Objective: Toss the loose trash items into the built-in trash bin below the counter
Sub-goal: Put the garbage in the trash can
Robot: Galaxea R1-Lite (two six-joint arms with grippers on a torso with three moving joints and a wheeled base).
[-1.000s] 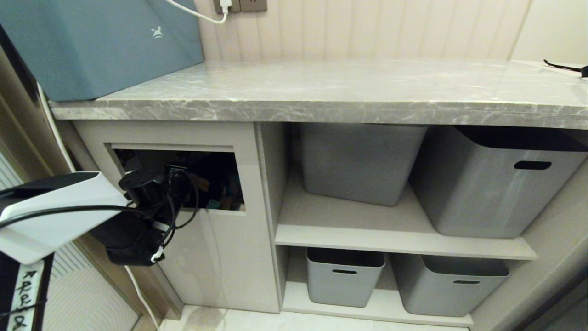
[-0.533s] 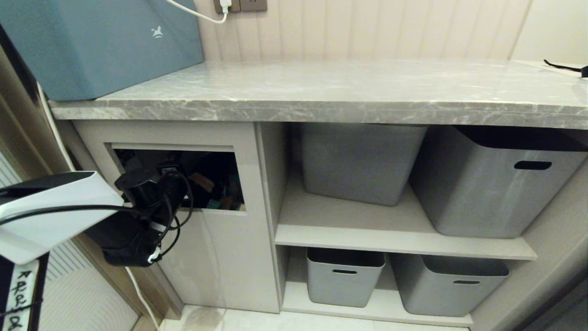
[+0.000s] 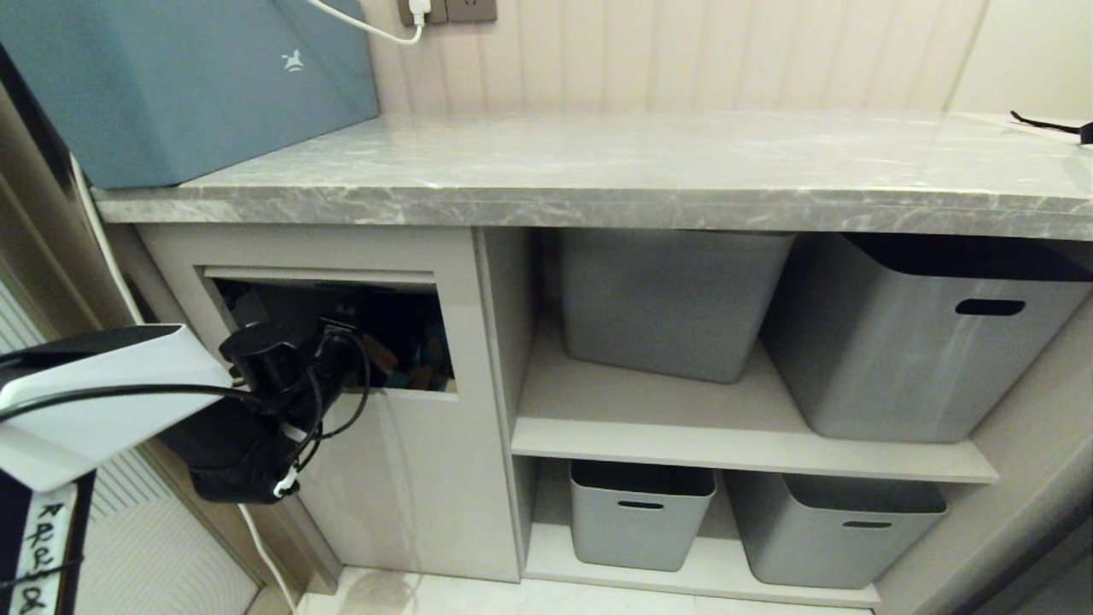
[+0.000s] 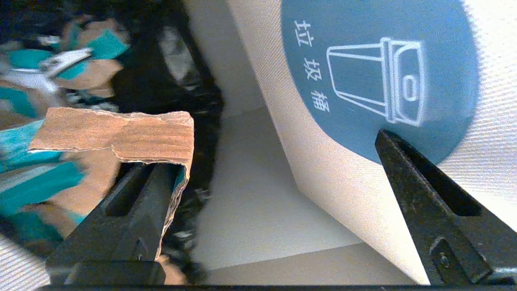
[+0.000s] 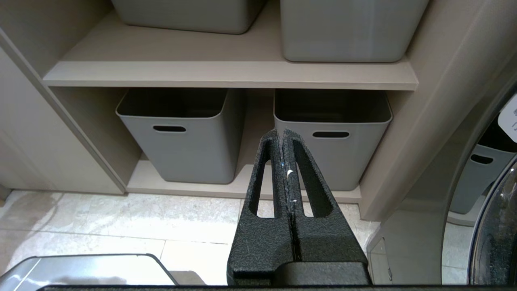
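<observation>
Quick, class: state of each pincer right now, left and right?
Left pincer: open inside the bin opening, a cardboard scrap resting on one finger, not clamped.
Right pincer: shut, empty.

Soft, even indoor light fills the head view, and the grey surface [image 3: 649, 171] carries a pale sheen across its top, brightest toward the upper right of the frame. The bin opening [image 3: 341, 333] at centre left is deep in shadow, its contents hard to read. Straight edges bow toward the frame borders. In the left wrist view the cardboard scrap [image 4: 117, 137] is sharp, while the turquoise scraps [image 4: 36, 178] at the left edge are smeared and blurred. The right wrist view is clear, with dark tub interiors [image 5: 173, 101] at centre.
</observation>
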